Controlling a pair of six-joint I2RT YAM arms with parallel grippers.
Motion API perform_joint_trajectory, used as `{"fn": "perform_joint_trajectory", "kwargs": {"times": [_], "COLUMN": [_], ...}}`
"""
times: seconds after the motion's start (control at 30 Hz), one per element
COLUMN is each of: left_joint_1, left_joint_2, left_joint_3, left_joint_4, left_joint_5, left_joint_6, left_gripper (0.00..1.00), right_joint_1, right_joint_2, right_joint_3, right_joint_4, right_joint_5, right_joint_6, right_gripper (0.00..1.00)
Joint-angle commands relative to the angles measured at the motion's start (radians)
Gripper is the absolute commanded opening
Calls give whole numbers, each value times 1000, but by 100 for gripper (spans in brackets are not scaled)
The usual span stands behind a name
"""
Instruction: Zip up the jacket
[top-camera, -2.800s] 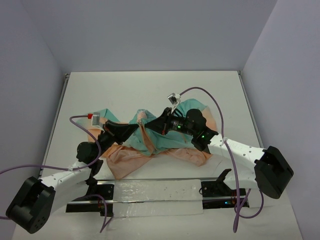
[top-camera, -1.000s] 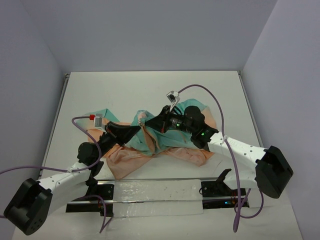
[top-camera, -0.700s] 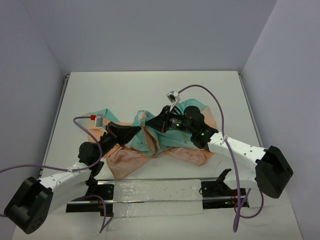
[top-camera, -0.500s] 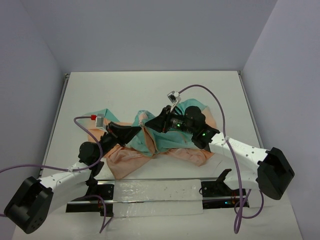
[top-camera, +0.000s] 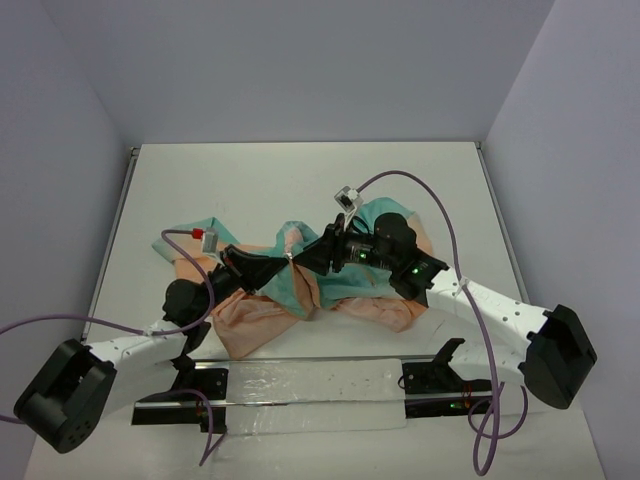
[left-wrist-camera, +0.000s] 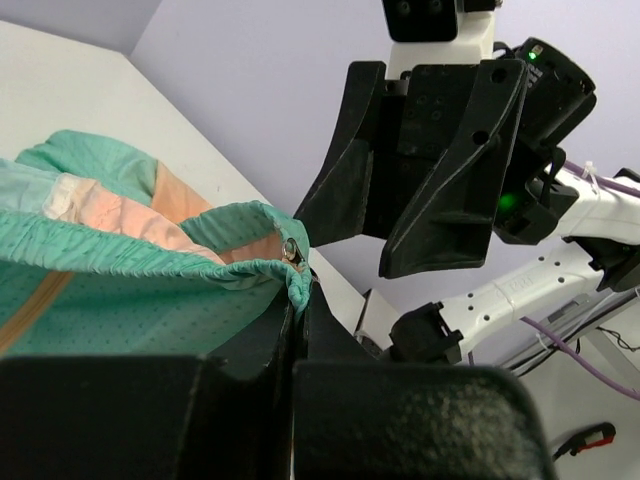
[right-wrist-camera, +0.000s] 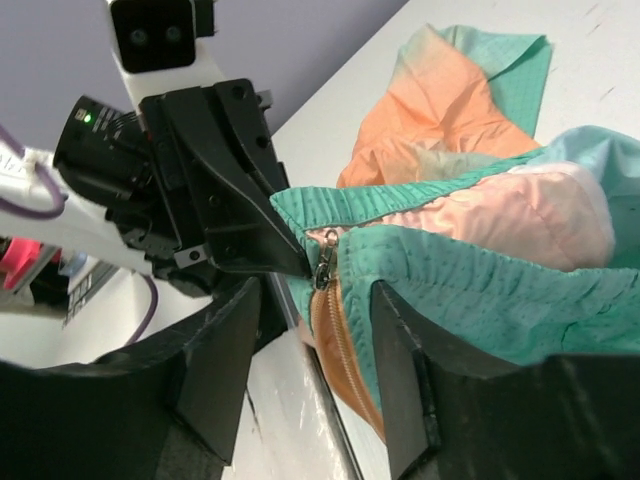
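The jacket, peach-orange and teal, lies crumpled mid-table. My left gripper is shut on its teal hem, right beside the metal zipper pull. In the right wrist view the metal zipper pull hangs at the top of the orange zipper tape. My right gripper stands open around that zipper, one finger on each side, touching neither the pull nor the tape. The left gripper's tips meet the hem just left of the pull. Both grippers face each other tip to tip.
A clear plastic strip lies along the near edge between the arm bases. Purple cables loop over both arms. The white table is bounded by grey walls at the back and both sides.
My right gripper went from shut to open, and the zipper pull now hangs free between its fingers. The left gripper, still shut on the hem, shifted right, and the jacket's left side moved with it.
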Motion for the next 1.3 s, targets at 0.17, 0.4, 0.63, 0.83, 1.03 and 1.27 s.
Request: {"fn": "perform_joint_trajectory", "kwargs": {"times": [0.17,0.4,0.63,0.83,1.03,1.27], "left_joint_1": [-4,3,17,18,17,17], "left_joint_2": [87,104,107,135,154,166], "left_joint_3": [66,115,140,152,164,160], "left_joint_4": [172,146,130,141,150,175], "left_joint_5": [207,313,388,401,403,397], "left_joint_6": [20,63,76,60,48,34], "left_gripper": [0,0,0,0,0,0], "right_joint_1": [-86,-173,-208,-206,-205,-197], "right_joint_2": [22,6,2,0,26,68], "right_joint_3": [54,48,19,-16,-8,11], "right_joint_4": [8,-96,-135,-40,-18,-3], "right_joint_5": [-201,-272,-462,-606,-619,-631], "right_joint_6": [-24,-81,-149,-135,-129,-122], "right_gripper": [65,68,66,65,61,58]}}
